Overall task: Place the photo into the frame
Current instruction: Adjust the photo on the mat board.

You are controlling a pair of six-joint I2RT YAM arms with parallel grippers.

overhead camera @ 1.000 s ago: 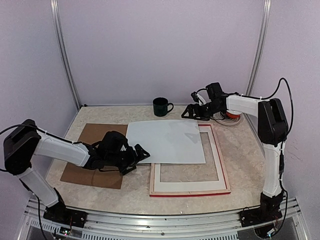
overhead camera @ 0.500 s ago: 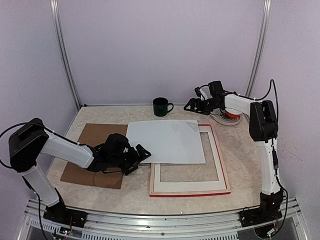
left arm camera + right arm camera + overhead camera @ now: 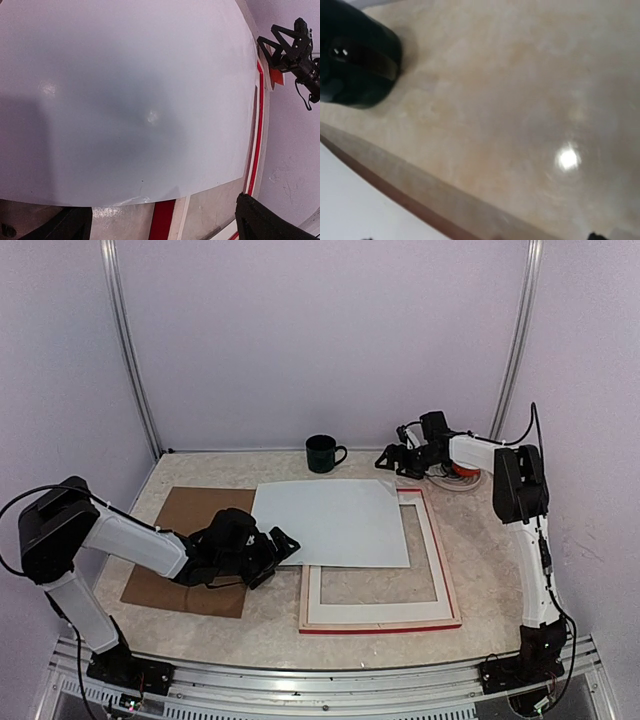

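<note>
Ok so the left gripper (image 3: 283, 543) is spread wide with nothing in it. The photo (image 3: 332, 522) lies white side up right ahead of its fingertips, near corner just off them. The sheet sits skewed across the frame (image 3: 380, 617), which is ahead and to that gripper's right, so it's on the frame, not in it. The right gripper (image 3: 392, 459) looks spread and empty too, hanging just past the frame's far corner with the mug (image 3: 322, 453) a bit ahead of it.

My worry is that the paper is thin and dead flat. If the left fingers go in low, I'd guess they shove or crumple that corner instead of getting under it, and the sheet ends up more crooked. The right one could also clip the frame's rim and shift it.

Versus a second ago, photo and frame haven't budged. The right arm has tucked its elbow in and its gripper has crept slightly further out. The left arm has leaned in, its gripper barely moved.
</note>
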